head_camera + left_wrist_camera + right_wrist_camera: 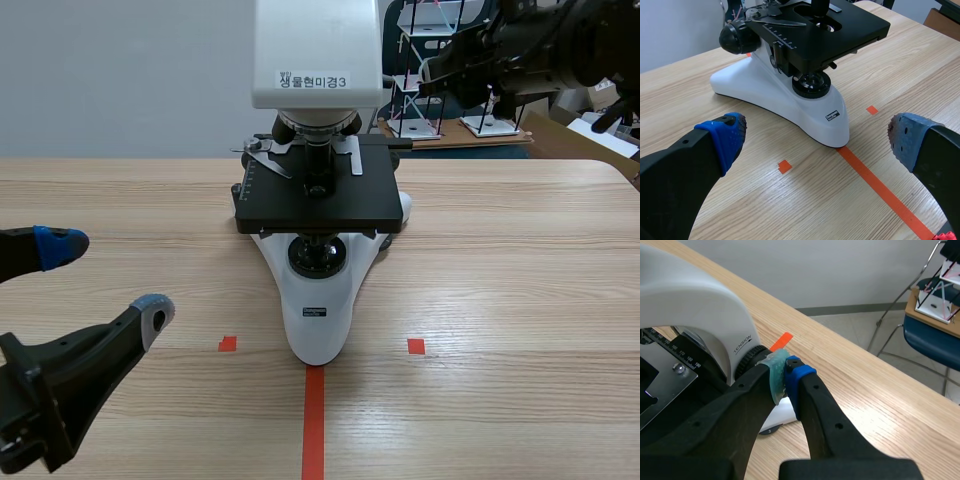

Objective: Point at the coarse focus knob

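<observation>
**Right arm's closed jaws point toward the microscope's focus knob**

A pale wooden surface carries a white-bodied microscope with a black square stage. It stands at the middle, its base toward the robot.

The black right arm stands raised across the scene view's upper right, behind the microscope's head. Its jaws are closed on nothing, with the grey-green pad and the blue pad pressed together.

The black left arm sits low at the near left, well apart from the microscope. Its jaws are spread wide and hold nothing, and its blue pads face the base.

The coarse focus knob is a black ribbed wheel on the side of the microscope's white body, low beside the stage. The right arm's joined pads are well above it and do not touch it. A smooth black knob shows on the microscope's other side.

An orange-red tape line runs from the base's near tip toward the robot. A small orange-red tape square lies on each side of the line.
</observation>
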`<act>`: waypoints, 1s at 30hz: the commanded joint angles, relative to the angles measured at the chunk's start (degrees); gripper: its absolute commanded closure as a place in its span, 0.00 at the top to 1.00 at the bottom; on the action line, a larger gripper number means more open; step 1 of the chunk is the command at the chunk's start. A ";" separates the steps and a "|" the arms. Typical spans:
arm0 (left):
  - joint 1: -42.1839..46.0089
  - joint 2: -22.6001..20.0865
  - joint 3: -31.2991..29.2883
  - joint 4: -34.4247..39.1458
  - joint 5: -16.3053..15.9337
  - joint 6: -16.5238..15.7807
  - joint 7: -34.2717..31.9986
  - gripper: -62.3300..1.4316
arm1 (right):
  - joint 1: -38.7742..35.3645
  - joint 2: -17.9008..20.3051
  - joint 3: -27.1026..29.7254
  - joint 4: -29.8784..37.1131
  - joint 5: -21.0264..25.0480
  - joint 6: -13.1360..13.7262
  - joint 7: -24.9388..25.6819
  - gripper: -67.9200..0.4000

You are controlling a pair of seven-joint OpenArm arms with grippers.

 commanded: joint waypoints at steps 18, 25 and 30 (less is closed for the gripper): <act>-0.02 0.26 -0.37 0.94 -0.37 -0.07 -0.81 0.96 | 1.29 0.59 0.17 1.36 1.25 -1.46 0.24 0.01; -0.02 0.26 -0.37 0.94 -0.37 -0.07 -0.81 0.96 | 1.29 0.59 0.17 1.36 1.25 -1.46 0.24 0.01; -0.02 0.26 -0.37 0.94 -0.37 -0.07 -0.81 0.96 | 1.22 0.59 0.17 1.36 1.25 -1.46 0.24 0.01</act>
